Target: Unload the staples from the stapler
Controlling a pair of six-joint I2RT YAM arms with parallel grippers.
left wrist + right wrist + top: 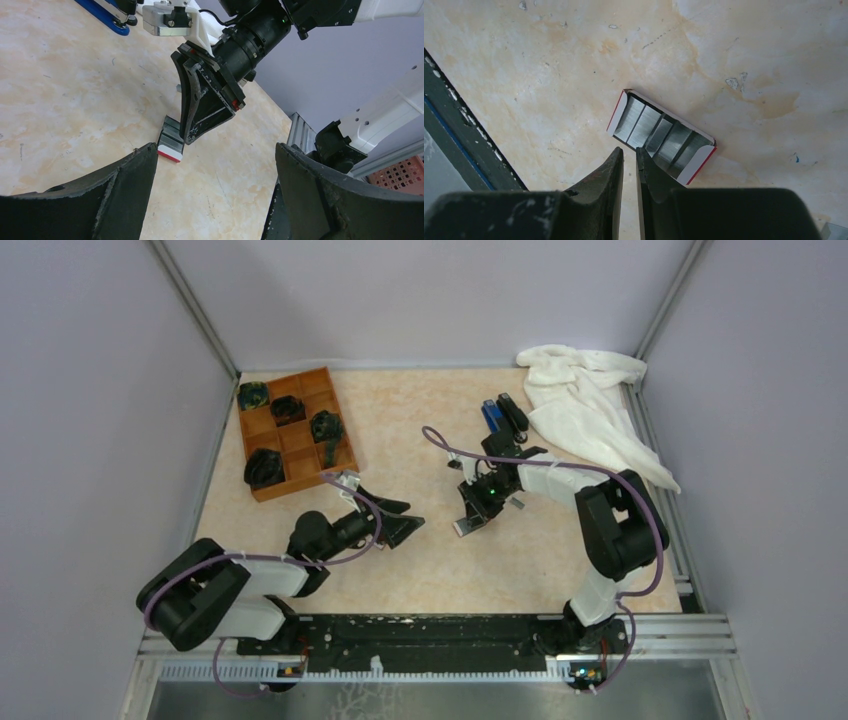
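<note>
Now, right gripper (630,150), jaws all but shut, could clip the white-and-red box (698,164) at mid-frame and skid it; left gripper (215,147) gapes open.

Bright, even light — shadows soft, wrist views sharply focused.

Your overhead camera looks down on the whole table (430,570); left wrist looks low across it, right wrist straight down, close; all share the white-and-red box (661,136).
</note>
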